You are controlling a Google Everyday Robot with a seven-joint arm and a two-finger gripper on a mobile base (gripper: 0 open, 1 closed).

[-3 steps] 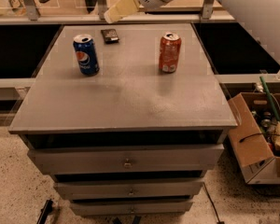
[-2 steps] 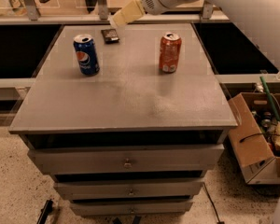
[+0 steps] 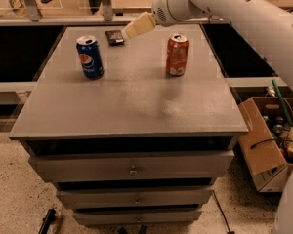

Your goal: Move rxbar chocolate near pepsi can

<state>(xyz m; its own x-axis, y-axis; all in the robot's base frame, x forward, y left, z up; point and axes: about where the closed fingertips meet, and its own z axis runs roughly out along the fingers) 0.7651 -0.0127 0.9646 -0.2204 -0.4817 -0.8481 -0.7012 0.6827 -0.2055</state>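
The rxbar chocolate (image 3: 114,37) is a small flat dark bar lying at the far edge of the grey table (image 3: 127,106). The pepsi can (image 3: 90,57) stands upright on the left part of the table, in front and left of the bar. My gripper (image 3: 136,27) reaches in from the upper right on a white arm. Its cream tip hangs just right of the bar and slightly above it, apart from the can.
A red-orange soda can (image 3: 177,55) stands upright on the right part of the table. An open cardboard box (image 3: 273,140) with clutter sits on the floor at the right. Drawers (image 3: 132,169) are below the tabletop.
The gripper has moved right and down, from the far edge towards the table, and now hangs just right of the bar. The cans and the bar have not moved.
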